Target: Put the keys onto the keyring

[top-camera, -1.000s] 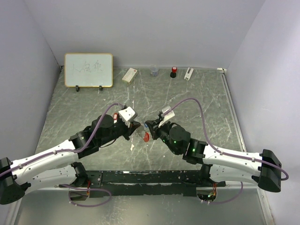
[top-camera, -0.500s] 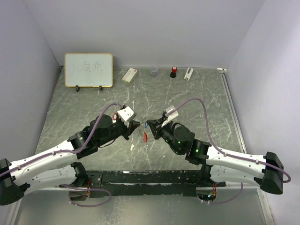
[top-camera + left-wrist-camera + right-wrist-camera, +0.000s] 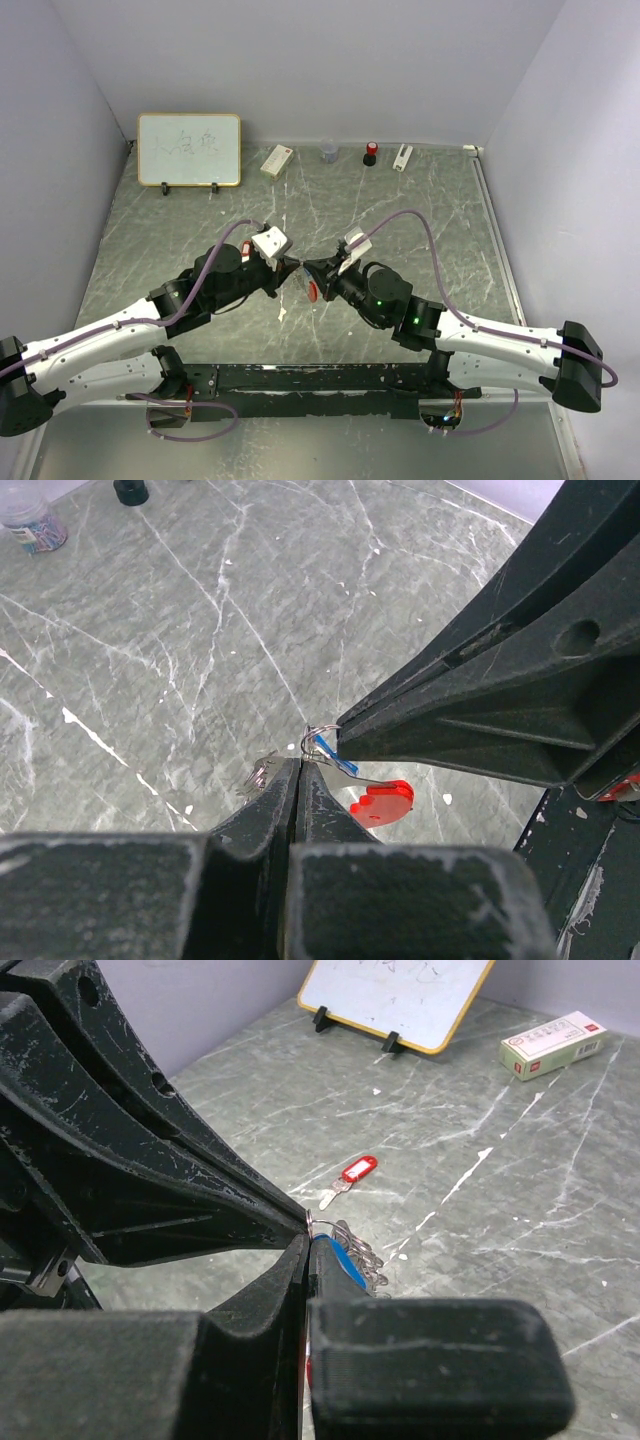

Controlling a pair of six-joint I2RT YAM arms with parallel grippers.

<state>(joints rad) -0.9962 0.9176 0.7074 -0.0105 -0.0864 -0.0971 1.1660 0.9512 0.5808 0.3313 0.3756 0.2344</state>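
Both grippers meet tip to tip above the table's middle. My left gripper [image 3: 292, 267] is shut on the keyring [image 3: 312, 741], a thin grey ring with a cluster of rings [image 3: 258, 775] beside my jaws [image 3: 298, 767]. The red fob [image 3: 385, 798] hangs below it and also shows in the top view [image 3: 314, 291]. My right gripper [image 3: 308, 268] is shut, and the blue key [image 3: 338, 1258] lies along its fingertip [image 3: 312, 1242] against the ring [image 3: 312, 1222]. The red-headed key [image 3: 350, 1172] lies on the table behind the left wrist [image 3: 245, 244].
A whiteboard [image 3: 189, 149] stands at the back left. Along the back wall stand a white and red box [image 3: 276, 160], a small jar [image 3: 329, 152], a red and black bottle [image 3: 371, 152] and a white item [image 3: 402, 157]. The arms' base rail [image 3: 310, 378] runs along the near edge.
The right gripper drew back slightly to the right, then came back left against the left gripper's tip. The left gripper has barely moved. The fob still hangs between them.
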